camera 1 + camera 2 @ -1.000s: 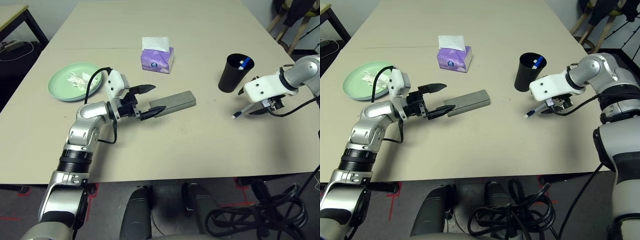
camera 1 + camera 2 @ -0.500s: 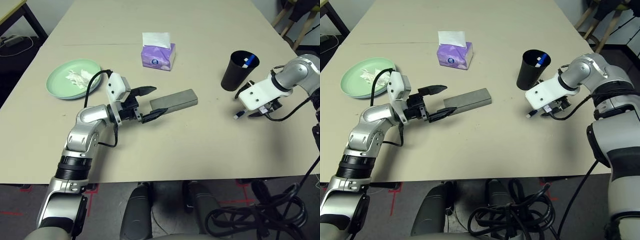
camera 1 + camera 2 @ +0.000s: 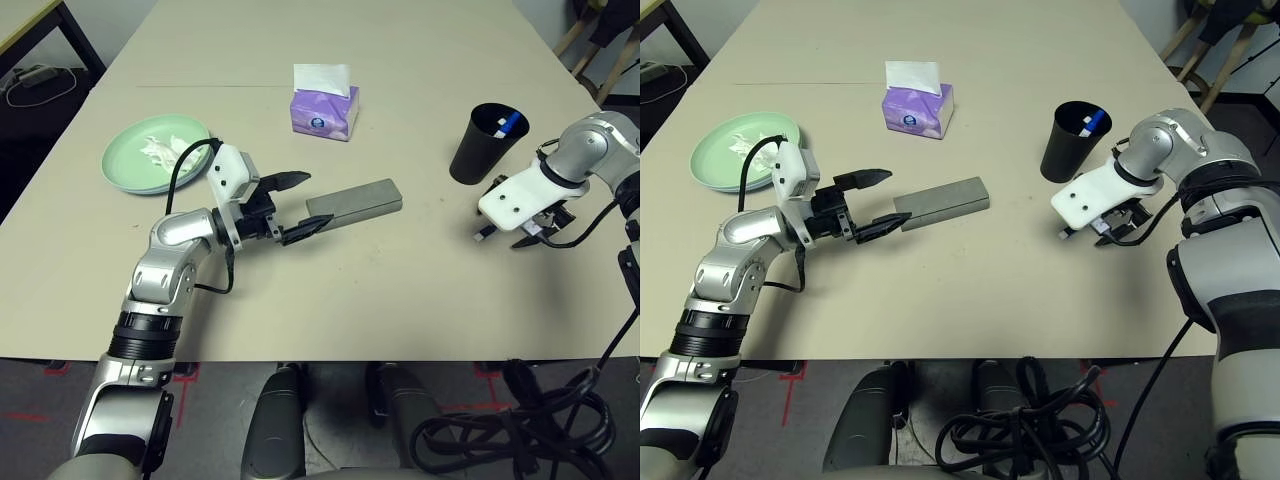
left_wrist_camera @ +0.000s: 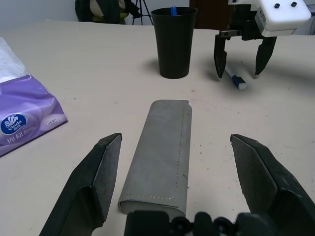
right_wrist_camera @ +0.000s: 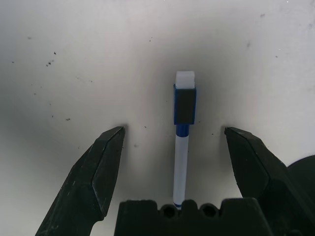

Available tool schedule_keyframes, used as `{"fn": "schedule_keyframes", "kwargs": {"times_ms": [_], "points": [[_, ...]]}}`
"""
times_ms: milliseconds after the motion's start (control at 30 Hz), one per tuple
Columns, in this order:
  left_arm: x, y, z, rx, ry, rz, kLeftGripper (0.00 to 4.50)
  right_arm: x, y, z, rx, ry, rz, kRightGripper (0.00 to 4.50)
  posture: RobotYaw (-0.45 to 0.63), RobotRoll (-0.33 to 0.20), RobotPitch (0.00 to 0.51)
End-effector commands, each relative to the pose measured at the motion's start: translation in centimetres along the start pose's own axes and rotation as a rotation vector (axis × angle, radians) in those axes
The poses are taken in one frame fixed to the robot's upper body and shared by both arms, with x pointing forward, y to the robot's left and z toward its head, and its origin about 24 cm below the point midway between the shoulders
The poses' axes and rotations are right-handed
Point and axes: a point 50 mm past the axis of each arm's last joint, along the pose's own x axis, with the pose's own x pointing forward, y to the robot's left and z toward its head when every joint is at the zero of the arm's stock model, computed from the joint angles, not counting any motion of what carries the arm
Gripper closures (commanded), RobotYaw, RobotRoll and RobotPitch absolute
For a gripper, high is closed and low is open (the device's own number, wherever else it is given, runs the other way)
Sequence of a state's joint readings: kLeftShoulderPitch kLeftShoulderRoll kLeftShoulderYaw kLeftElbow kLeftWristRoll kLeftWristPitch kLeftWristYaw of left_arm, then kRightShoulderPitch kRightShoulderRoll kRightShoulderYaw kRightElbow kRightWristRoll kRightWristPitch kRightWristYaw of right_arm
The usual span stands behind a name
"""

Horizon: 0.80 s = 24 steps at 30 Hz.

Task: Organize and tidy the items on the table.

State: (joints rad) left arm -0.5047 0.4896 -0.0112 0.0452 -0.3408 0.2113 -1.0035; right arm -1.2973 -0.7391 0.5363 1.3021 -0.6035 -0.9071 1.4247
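The right gripper (image 5: 172,142) points down at the table (image 3: 400,300) with its fingers spread wide on either side of a blue-and-white pen (image 5: 183,142) lying flat beside the black cup (image 3: 484,143); the fingers appear not yet to touch it. The likely slip is in the close: a thin round pen can roll or skid from under the pads, or be pinched near one end and tip out on the lift, and the cup close by could be knocked over. The left gripper (image 3: 298,207), also wide open and holding nothing, is level at the near end of the grey glasses case (image 3: 353,200), which a forward nudge could push away. There are two pens, the second pen (image 3: 508,124) standing in the cup, plus one cup, one case, one pale green plate (image 3: 125,170) carrying one crumpled tissue (image 3: 160,152), and one purple tissue pack (image 3: 324,105).
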Motion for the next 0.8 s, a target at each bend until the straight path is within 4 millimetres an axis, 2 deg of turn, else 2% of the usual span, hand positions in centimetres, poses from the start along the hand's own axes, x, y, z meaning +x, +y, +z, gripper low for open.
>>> {"fn": "schedule_keyframes", "kwargs": {"times_ms": [33,100,200,500,800], "points": [[-0.12,-0.12,0.41,0.014,-0.008,-0.004,0.00,-0.03,0.04,-0.01,-0.013,0.008,0.007,0.04,0.15,0.000,0.217],[-0.13,-0.08,0.45,0.016,-0.007,-0.003,0.00,0.06,0.00,0.08,-0.016,0.004,0.015,0.04,0.15,0.000,0.215],[-0.20,-0.02,0.52,0.019,-0.007,-0.001,0.00,0.10,-0.02,0.17,-0.016,0.001,0.036,0.61,0.16,0.000,0.212],[-0.22,0.28,0.67,0.024,-0.007,0.005,0.00,-0.08,0.28,0.17,-0.002,-0.023,0.075,4.07,0.15,0.000,0.201],[-0.19,0.81,0.67,0.022,-0.003,0.005,0.00,-0.45,0.51,-0.02,0.034,-0.049,0.076,4.08,0.13,0.000,0.183]]}}
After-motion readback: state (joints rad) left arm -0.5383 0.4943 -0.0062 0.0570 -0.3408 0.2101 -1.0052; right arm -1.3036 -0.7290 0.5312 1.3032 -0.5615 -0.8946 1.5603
